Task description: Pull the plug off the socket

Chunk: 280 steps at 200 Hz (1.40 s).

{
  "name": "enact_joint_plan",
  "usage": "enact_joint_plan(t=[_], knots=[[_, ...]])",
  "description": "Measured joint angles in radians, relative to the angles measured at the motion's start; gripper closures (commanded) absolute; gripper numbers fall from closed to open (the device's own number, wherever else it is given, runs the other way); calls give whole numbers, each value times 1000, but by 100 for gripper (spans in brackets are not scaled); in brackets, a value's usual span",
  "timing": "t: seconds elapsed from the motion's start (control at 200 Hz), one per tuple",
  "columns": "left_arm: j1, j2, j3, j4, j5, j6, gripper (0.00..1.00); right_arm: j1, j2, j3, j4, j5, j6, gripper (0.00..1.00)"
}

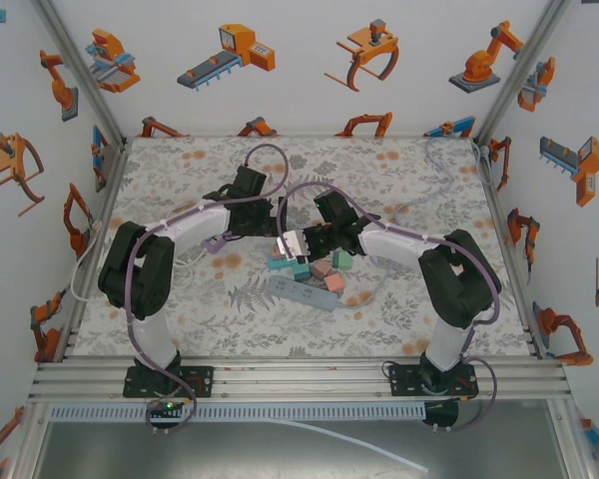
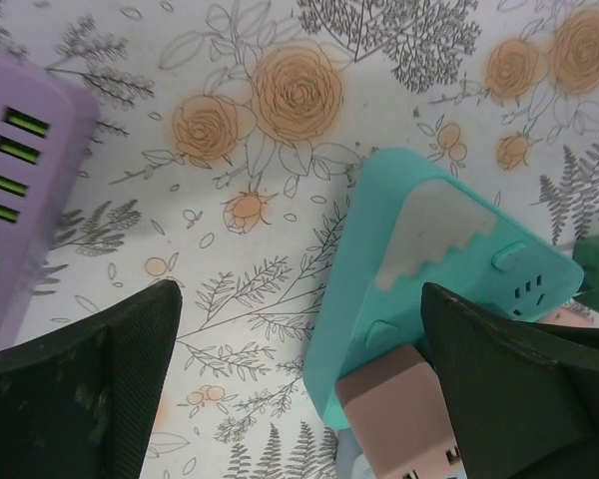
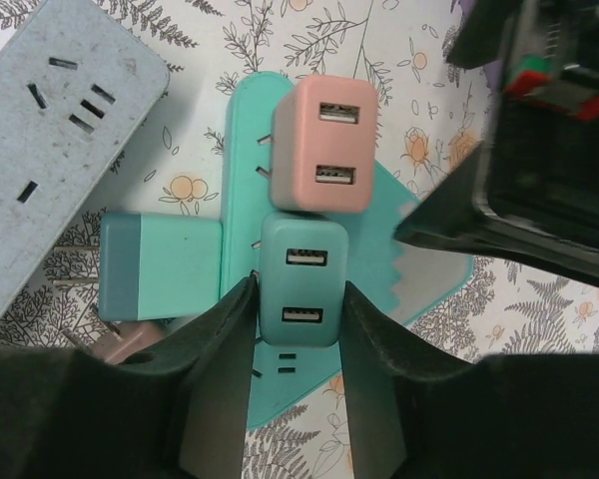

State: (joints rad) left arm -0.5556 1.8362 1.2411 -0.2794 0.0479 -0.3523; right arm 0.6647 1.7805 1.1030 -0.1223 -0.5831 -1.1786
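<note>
A teal two-port USB plug (image 3: 301,284) sits over the turquoise triangular socket (image 3: 242,190), and my right gripper (image 3: 298,299) is part open, with a finger on either side of it. A bit of metal prong shows at the plug's left edge. A pink USB plug (image 3: 324,145) stands just beyond it on the same socket. My left gripper (image 2: 299,299) is open; its right finger (image 2: 519,389) lies over the socket (image 2: 429,230) beside the pink plug (image 2: 399,409). From above, both grippers meet over the socket (image 1: 283,263) at the table's middle.
A grey power strip (image 3: 50,130) lies close on the left, along with a loose two-tone turquoise charger (image 3: 165,264). A purple power strip (image 2: 20,200) lies to the left of my left gripper. The grey strip (image 1: 304,292) sits nearer the table's front.
</note>
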Motion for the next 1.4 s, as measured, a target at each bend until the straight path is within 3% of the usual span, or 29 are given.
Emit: enact_joint_plan(t=[0.34,0.481,0.681,0.806,0.991,1.402], knots=[[-1,40,-14,43,111,-11,19,0,4,0,16,-9,34,62],[-3,42,-15,43,124,-14,24,0,17,8,26,-30,46,75],[-7,42,-19,45,135,-20,38,0,30,24,24,-38,68,79],[-11,43,-21,58,155,-31,54,0,30,24,31,-37,90,80],[-1,37,-28,63,168,-32,59,-1,30,24,34,-33,114,81],[-2,41,-25,54,149,-32,58,-3,29,24,61,-37,222,88]])
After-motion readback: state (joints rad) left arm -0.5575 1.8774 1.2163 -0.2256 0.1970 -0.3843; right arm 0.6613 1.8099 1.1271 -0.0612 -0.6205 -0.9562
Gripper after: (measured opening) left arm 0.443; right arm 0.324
